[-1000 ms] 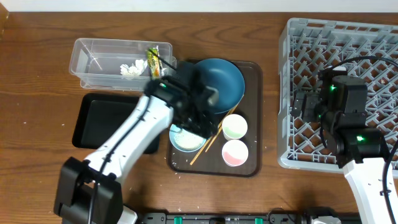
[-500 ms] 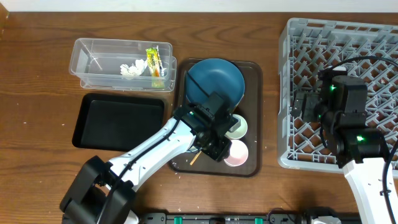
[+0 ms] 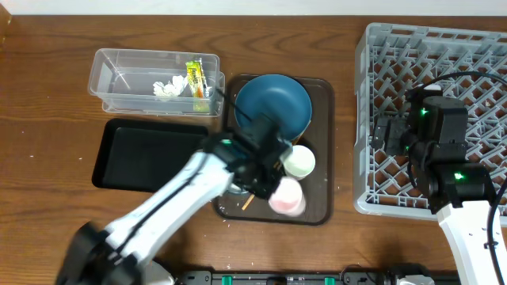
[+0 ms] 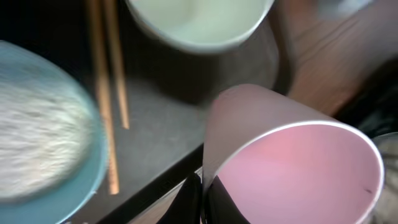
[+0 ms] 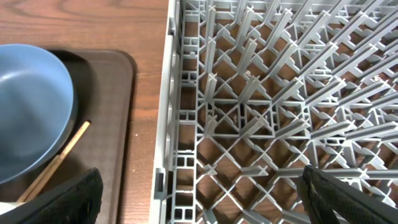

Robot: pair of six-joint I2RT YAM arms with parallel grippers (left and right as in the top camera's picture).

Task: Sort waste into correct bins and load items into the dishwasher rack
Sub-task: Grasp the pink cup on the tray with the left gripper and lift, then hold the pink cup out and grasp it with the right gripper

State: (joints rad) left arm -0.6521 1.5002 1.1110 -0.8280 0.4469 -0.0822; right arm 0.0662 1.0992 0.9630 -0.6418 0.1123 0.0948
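My left gripper (image 4: 203, 198) is shut on the rim of the pink-inside cup (image 4: 292, 168), one finger inside and one outside. The cup (image 3: 287, 198) is tilted a little over the brown tray's front. The green-inside cup (image 3: 299, 161) stands upright just behind it. Chopsticks (image 4: 102, 93) lie between the cups and the pale blue bowl (image 4: 37, 124), which holds blurred white grains. The dark blue plate (image 3: 273, 104) sits at the tray's back. My right gripper (image 5: 199, 199) hangs open over the left edge of the grey dishwasher rack (image 3: 444, 63).
The clear tub (image 3: 131, 79) at the back left holds the white tissue (image 3: 166, 89) and the green-and-yellow wrapper (image 3: 195, 79). The black tray (image 3: 146, 154) lies in front of it. The brown serving tray (image 3: 321, 119) sits between the bins and the rack.
My left arm swung from the plate and bowl to the pink cup, shut on its rim and began to move it. The right arm has not moved.
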